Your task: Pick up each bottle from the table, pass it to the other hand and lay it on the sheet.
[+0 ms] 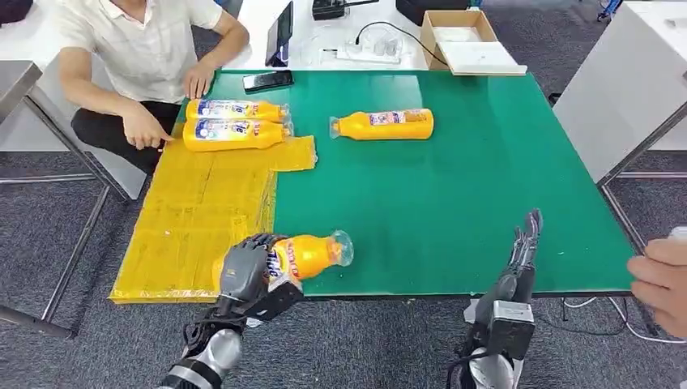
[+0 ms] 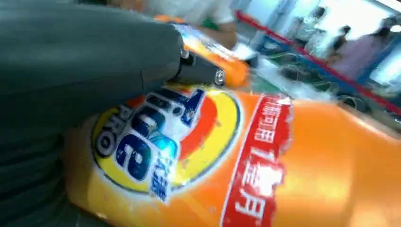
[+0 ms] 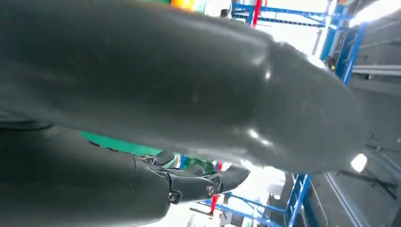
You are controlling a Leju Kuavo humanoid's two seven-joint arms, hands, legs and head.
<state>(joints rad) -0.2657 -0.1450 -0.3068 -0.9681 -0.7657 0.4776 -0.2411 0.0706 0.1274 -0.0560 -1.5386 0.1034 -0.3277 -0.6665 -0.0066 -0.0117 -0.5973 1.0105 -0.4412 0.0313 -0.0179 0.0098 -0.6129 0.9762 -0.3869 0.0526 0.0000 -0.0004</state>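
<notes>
A: Where is the bottle?
B: In the air, above the edge of the yellow sheet (image 1: 194, 219). The left hand (image 1: 243, 271) grasps this orange detergent bottle (image 1: 312, 255).
A: The right hand (image 1: 522, 251)?
B: Fingers (image 1: 531, 231) straight, released.

Held bottle (image 1: 304, 255) at sheet (image 1: 194, 219) edge; two on sheet, one on table.

Head view high above green table (image 1: 454, 186), looking down, both wrist views tight behind their hands
</notes>
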